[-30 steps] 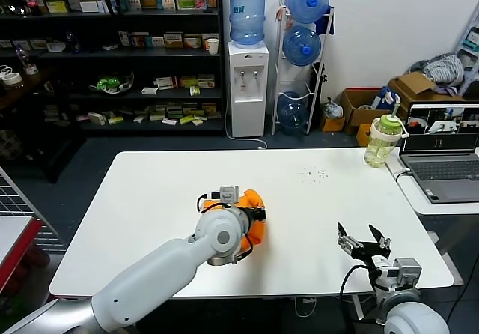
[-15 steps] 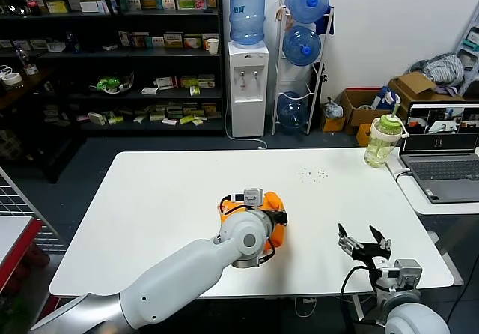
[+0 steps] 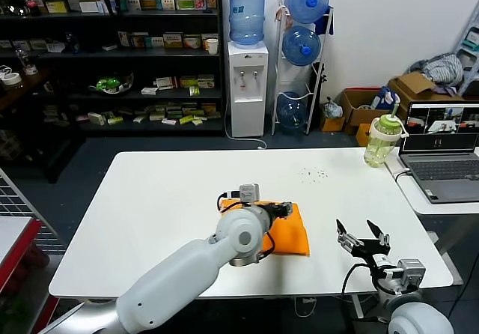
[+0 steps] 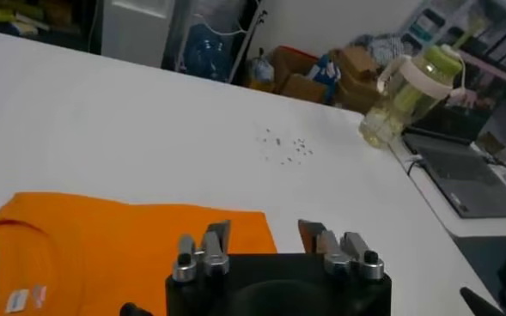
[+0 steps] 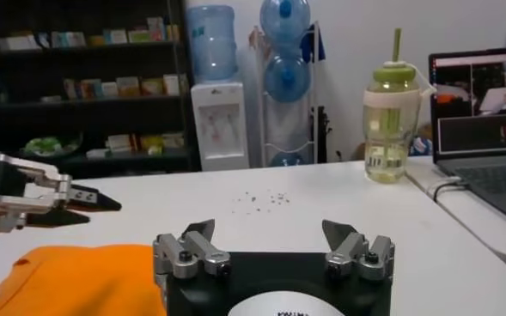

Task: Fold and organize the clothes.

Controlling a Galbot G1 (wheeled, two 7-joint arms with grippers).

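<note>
Toward the near edge of the table [image 3: 150,192], a folded T-shirt [image 3: 290,233] is being released.
The orange bundle lies flat, midway along the near edge; the left claw [image 3: 283,210] is seen just above its far edge, jaws apart and empty. The right claw [image 3: 362,238] is parked near the near right corner, jaws spread. A straight lift-off is judged best, so the fold is not dragged open.

Bare tabletop [image 3: 165,199] all round the folded T-shirt [image 3: 288,237], bottle [image 3: 380,141] and laptop [image 3: 443,158] crowding far right edge
</note>
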